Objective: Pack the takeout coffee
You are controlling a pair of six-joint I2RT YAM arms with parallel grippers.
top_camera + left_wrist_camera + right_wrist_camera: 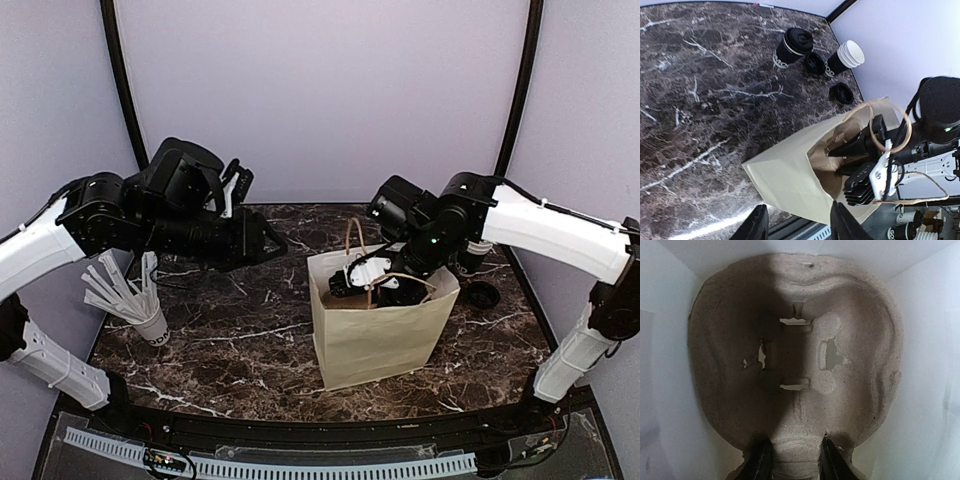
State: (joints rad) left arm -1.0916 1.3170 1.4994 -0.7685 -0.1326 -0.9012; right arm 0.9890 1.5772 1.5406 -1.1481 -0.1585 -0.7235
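The tan pulp tray (795,355) lies inside the cream paper bag (375,335), between its white walls. My right gripper (794,462) reaches down into the bag (385,283) and is shut on the tray's near middle ridge, one finger on each side. A dark lidded coffee cup (790,46) stands on the marble at the far right, beside a stack of cups (846,56) and two loose black lids (815,63). My left gripper (800,227) is open and empty, held above the table (272,245) left of the bag.
A white cup of paper-wrapped sticks (140,305) stands at the left. A black lid (483,295) lies right of the bag. The bag's string handles (353,238) stand up round the right gripper. Purple walls close the table in.
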